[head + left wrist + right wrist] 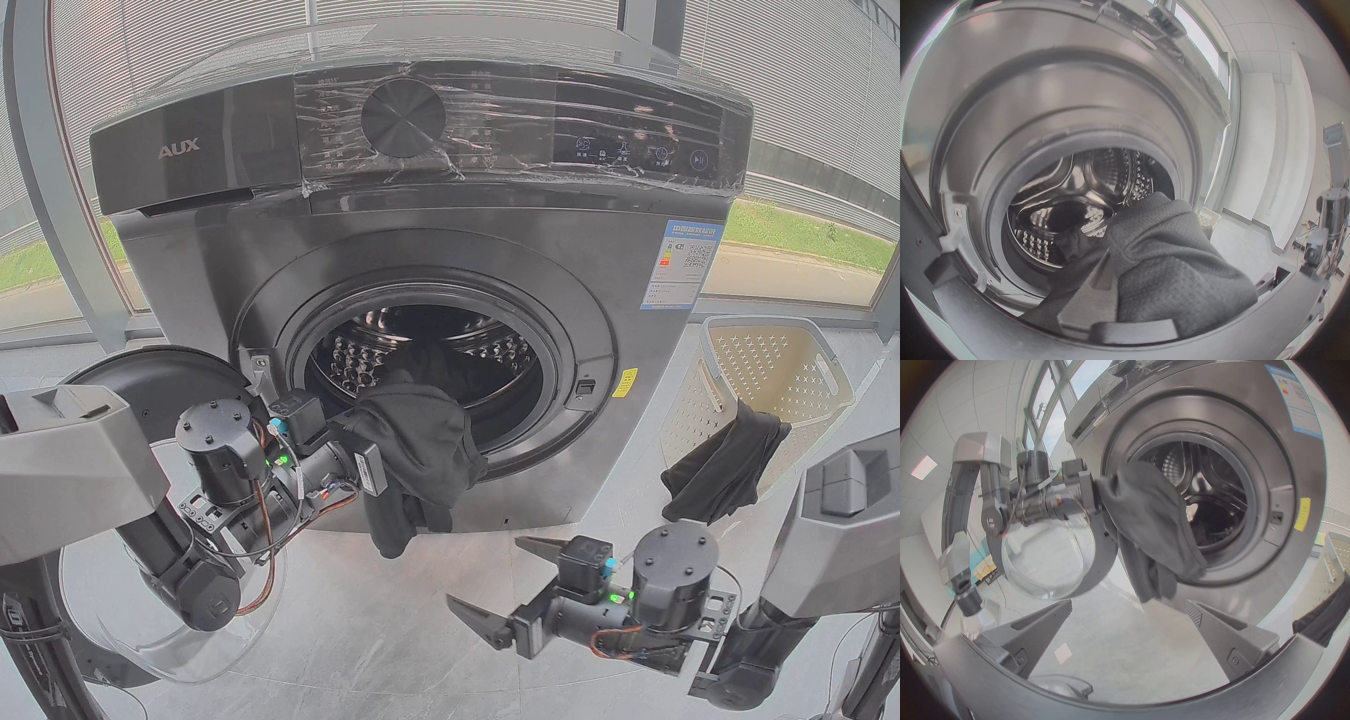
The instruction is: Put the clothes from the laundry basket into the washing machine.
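A dark, crumpled garment [422, 450] droops over the lip of the washing machine [600, 281]. The left gripper [380, 469] clamps it. The right gripper [483, 572] gapes wide, empty.

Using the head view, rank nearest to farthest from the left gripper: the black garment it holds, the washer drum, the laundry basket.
1. Black garment, in its grip.
2. Drum, just behind the garment.
3. Laundry basket, right of the washing machine.

My left gripper [412, 448] swallowed by the black garment [433, 469] it clamps, one jaw buried under cloth, drum [375, 354] floor behind it hidden, dark heap [1218, 529] inside too dim to name, laundry basket [1333, 557] cut off by the right wrist view's edge
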Motion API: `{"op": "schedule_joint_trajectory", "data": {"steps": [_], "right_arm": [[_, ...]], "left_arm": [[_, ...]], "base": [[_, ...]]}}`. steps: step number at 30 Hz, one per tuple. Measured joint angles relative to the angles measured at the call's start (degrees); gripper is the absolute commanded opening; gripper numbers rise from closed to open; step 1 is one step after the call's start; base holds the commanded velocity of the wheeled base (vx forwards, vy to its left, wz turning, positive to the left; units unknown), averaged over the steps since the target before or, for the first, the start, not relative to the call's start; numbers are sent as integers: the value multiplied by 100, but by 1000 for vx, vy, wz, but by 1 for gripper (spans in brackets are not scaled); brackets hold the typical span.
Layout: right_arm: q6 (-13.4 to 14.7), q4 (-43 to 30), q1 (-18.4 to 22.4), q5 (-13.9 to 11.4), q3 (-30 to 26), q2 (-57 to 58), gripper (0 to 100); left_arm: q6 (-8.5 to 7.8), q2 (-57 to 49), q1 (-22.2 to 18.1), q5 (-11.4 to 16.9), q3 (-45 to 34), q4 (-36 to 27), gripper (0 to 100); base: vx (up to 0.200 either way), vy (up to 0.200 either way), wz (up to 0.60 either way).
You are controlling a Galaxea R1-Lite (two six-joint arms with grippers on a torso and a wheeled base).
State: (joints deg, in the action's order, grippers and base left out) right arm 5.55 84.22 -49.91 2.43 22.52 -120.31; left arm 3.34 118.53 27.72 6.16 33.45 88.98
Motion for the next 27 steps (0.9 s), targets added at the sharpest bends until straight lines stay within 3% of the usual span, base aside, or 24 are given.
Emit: {"op": "schedule_joint_trajectory", "data": {"steps": [4, 10, 15, 27], "right_arm": [[-35, 29, 40, -16, -638, 372, 100], [-35, 54, 471, 15, -1084, 920, 100], [-20, 57, 844, 22, -1191, 1150, 100], [-7, 323, 1091, -7, -1226, 1243, 100]], "left_arm": [[-44, -277, 80, -6, -212, 4, 0], [-59, -734, 251, -74, -746, 0, 0], [-77, -929, 284, -474, -961, 2, 0], [-116, -992, 321, -684, -1367, -2, 0]], "base": [[0, 0, 0], [0, 0, 0], [0, 0, 0], [0, 0, 0]]}}
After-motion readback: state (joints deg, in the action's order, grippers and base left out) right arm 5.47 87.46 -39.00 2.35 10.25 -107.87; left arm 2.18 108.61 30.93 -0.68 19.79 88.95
